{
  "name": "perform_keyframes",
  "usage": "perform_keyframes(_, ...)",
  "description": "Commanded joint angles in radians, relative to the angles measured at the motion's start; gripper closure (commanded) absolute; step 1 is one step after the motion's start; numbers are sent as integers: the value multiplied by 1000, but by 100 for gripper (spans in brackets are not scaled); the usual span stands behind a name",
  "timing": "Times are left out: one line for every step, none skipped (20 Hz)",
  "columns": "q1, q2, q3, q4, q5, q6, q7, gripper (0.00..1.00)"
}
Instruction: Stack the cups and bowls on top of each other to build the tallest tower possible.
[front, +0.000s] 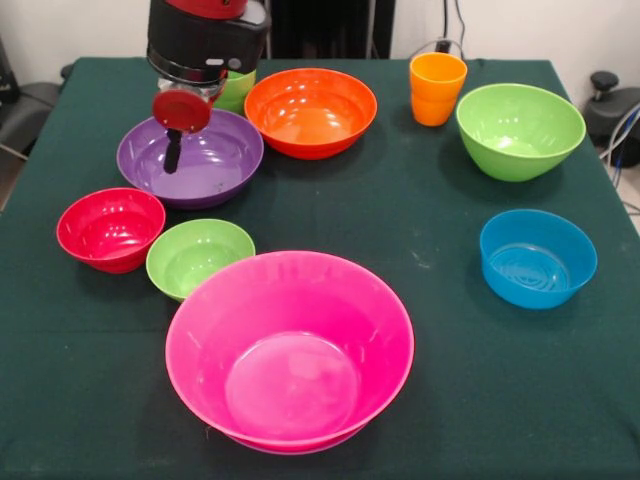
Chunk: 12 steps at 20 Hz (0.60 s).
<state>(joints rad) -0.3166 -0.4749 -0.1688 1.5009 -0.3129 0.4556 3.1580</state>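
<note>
The gripper (173, 150) is seen hanging over the far-left part of the table (440, 300), lowered into the purple bowl (191, 157); only one dark finger (173, 151) is made out below the red disc on the arm's head, so whether the tool is spread or pressed together cannot be told. No tower is yet built: every bowl is found standing alone on the green cloth. The huge pink bowl (290, 350) is placed nearest the camera, empty, with the small lime green bowl (198, 258) just beside its far-left rim and the red bowl (110, 229) next to that. The large orange bowl (311, 112) is set just beside the purple one, the large green bowl (520, 130) and the blue bowl (537, 257) are kept well apart on the other side, and the orange cup (436, 88) is stood upright near the far edge. A light green cup (237, 90) is only partly shown behind the arm. The purple bowl is judged to be light, stiff and glossy, hence slippery; its thin rim is probably the best place to be pinched, one finger inside the wall and one outside. A grasp taken on one side is likely to let the bowl tilt when lifted.
</note>
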Motion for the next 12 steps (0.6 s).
perform_keyframes(40,50,92,-5,-135,-55,-198,0)
perform_keyframes(32,47,102,-2,-138,-50,-207,0)
perform_keyframes(25,45,113,0,-142,-46,-215,0)
perform_keyframes(17,43,123,2,-146,-41,-224,0)
perform_keyframes(10,40,133,5,-149,-37,-232,0)
perform_keyframes(-5,36,149,12,-135,-38,-227,0)
perform_keyframes(-29,33,174,24,-97,-12,-212,0)
perform_keyframes(-53,30,199,36,-60,14,-196,0)
perform_keyframes(-77,27,223,48,-23,40,-181,0)
perform_keyframes(-65,24,212,40,-20,57,-172,0)
perform_keyframes(-73,22,221,44,-4,66,-159,0)
perform_keyframes(-80,20,230,49,12,74,-147,0)
